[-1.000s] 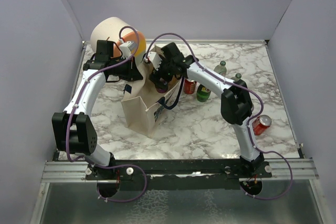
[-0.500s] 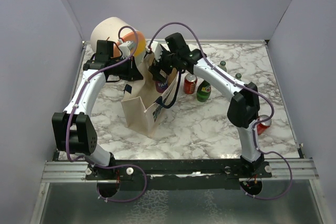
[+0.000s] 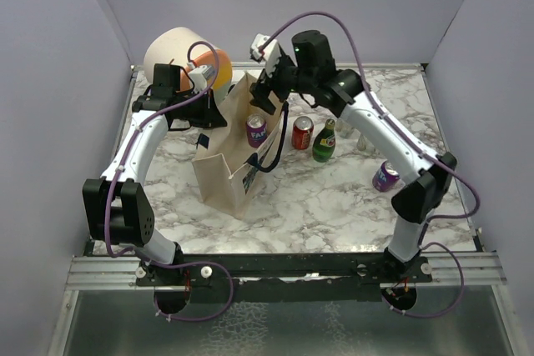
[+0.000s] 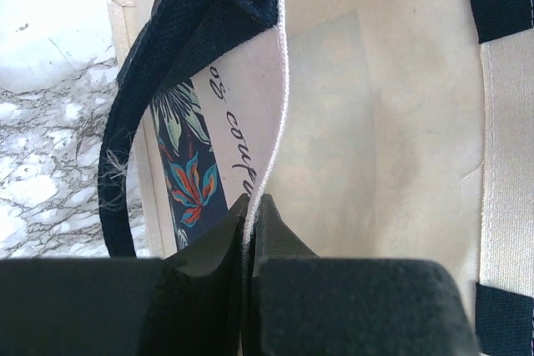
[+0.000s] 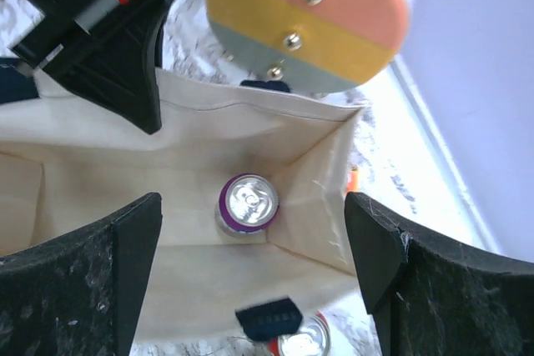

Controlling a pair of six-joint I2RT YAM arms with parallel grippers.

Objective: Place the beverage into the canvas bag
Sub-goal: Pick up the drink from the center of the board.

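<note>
The left claw is clenched tight, its two dark jaws pinching the pale stitched rim of the canvas bag. Just beside the pinch, a navy strap handle loops past the flowered print band.

The bag stands upright on the marble table, mouth open. The right claw hangs directly above that mouth. It is released, its black fingers spread wide to either side of the opening, with nothing between them and touching nothing.

Down on the bag's floor, seen from the right wrist, stands the purple can, upright with its silver top facing up, close to the far inner wall. So the beverage sits inside the bag.

Now the count, from the near edge outward:
- **Purple cans:** two. The second purple can stands on the table well to the right, beside the right arm's lower link. The other is the one in the bag.
- **Bag:** one.
- **Red cans:** two, one just right of the bag, the other farther right on the table, hidden behind the right arm.
- **Green bottle:** one green bottle, right next to the red can by the bag.
- **Drum:** one cream-and-orange drum, lying on its side in the back left corner, behind the left claw.
</note>
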